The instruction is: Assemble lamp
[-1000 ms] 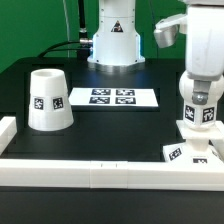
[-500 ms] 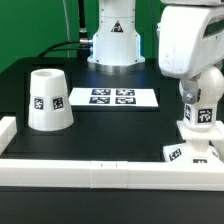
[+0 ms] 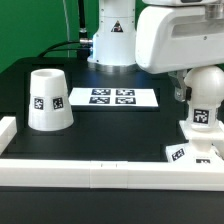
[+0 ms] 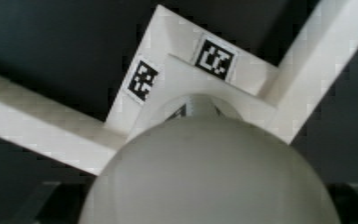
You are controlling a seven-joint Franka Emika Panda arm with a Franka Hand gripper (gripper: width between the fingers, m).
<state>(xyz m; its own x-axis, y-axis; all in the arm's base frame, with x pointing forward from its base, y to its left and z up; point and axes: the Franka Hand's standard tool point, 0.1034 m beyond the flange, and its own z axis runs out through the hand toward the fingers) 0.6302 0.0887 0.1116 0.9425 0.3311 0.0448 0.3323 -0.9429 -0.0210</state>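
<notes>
The bulb post (image 3: 203, 108) stands upright on the flat square base (image 3: 188, 153) at the exterior view's right. My gripper (image 3: 194, 88) reaches it from above and from the left, under the big white arm. In the wrist view the post's round top (image 4: 197, 170) fills the space between my dark fingers (image 4: 55, 207), which press against both its sides. The base's tags (image 4: 213, 56) show beyond it. The shade (image 3: 47, 98) stands alone, mouth up, at the exterior view's left.
The marker board (image 3: 112, 97) lies at mid table in front of the arm's pedestal (image 3: 112, 40). A long white rail (image 3: 100, 172) runs along the front edge with a short return at the left (image 3: 6, 130); it also shows in the wrist view (image 4: 34, 110).
The arm's white bulk has swung toward the exterior view's left and grown larger in view, baring the bulb post's round top. The post has turned and shifted slightly right with the base; the shade stays in place.
</notes>
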